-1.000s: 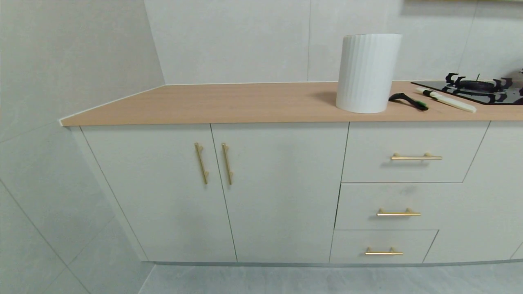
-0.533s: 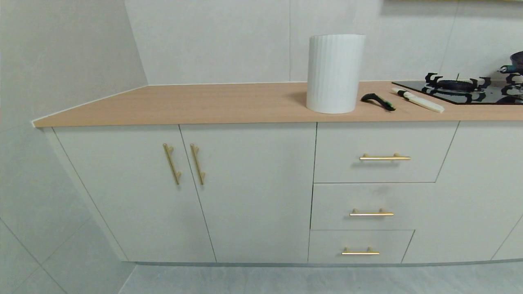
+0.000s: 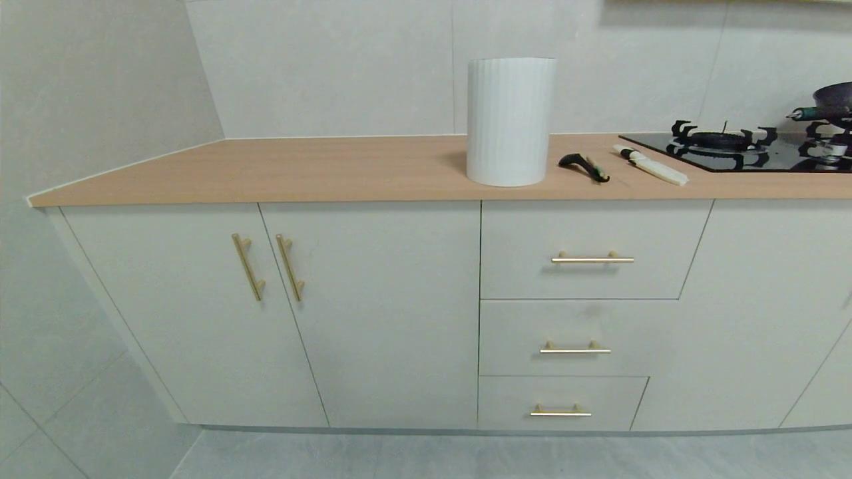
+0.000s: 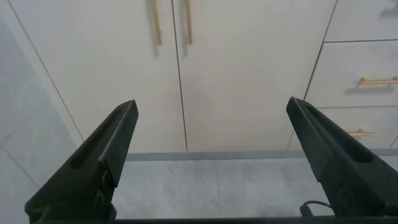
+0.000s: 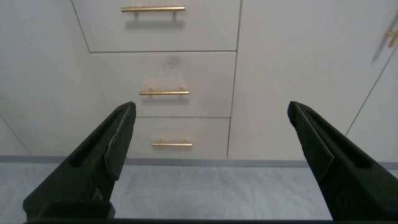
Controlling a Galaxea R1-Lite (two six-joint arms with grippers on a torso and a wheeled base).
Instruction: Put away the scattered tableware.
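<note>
Head view puts the black-handled utensil and pale knife on the table at upper right, beside the white ribbed holder, so we should close in squarely before raising our left tool and right tool, both wide open, empty.

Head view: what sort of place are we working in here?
Most likely a home kitchen: a wooden countertop over white cabinet doors and drawers with gold handles, a gas hob at its right end, and a knife lying on the counter near a tall white ribbed container.
</note>
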